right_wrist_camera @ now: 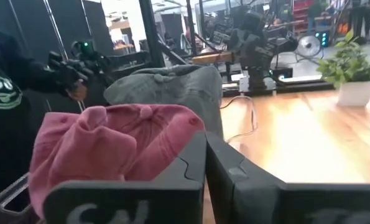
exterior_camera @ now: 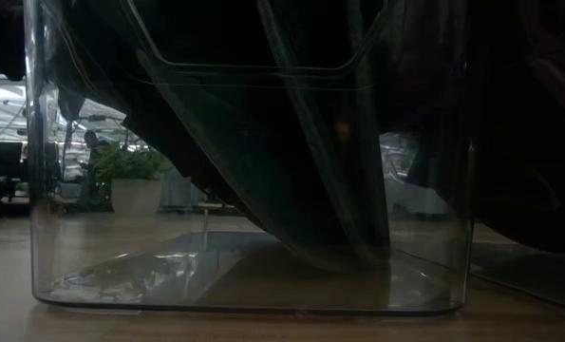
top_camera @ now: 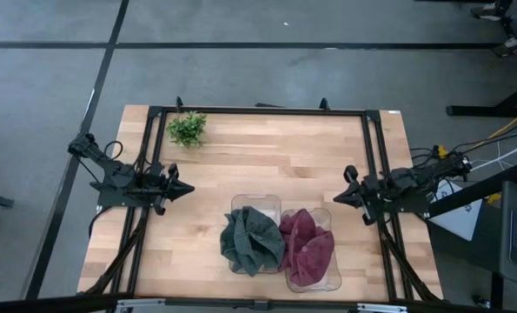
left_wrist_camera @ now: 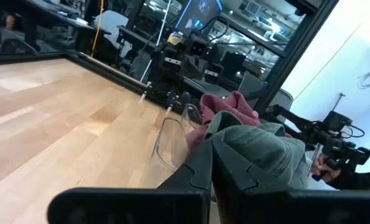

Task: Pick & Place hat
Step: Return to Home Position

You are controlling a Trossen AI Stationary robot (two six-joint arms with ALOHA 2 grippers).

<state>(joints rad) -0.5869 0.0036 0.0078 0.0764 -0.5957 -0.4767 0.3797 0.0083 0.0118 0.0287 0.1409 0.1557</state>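
A grey-green hat [top_camera: 251, 239] lies bunched in a clear plastic bin [top_camera: 256, 202] near the table's near edge. A maroon hat [top_camera: 308, 248] fills a second clear bin [top_camera: 328, 216] right beside it. Both spill over the rims. My left gripper [top_camera: 188, 189] rests shut at the table's left side, pointing toward the bins; its wrist view shows the shut fingers [left_wrist_camera: 209, 142] with the grey hat [left_wrist_camera: 265, 149] and maroon hat [left_wrist_camera: 228, 106] beyond. My right gripper [top_camera: 339, 198] rests shut at the right side; its wrist view [right_wrist_camera: 204, 135] faces the maroon hat [right_wrist_camera: 110, 140] and grey hat [right_wrist_camera: 172, 87].
A small potted plant [top_camera: 187, 128] stands near the far left corner. A black frame [top_camera: 258, 111] runs around the table. The low view looks through a bin wall [exterior_camera: 35, 190] at dark cloth [exterior_camera: 291, 171]. A person [right_wrist_camera: 4, 93] stands beyond the table. Bare wood lies between plant and bins.
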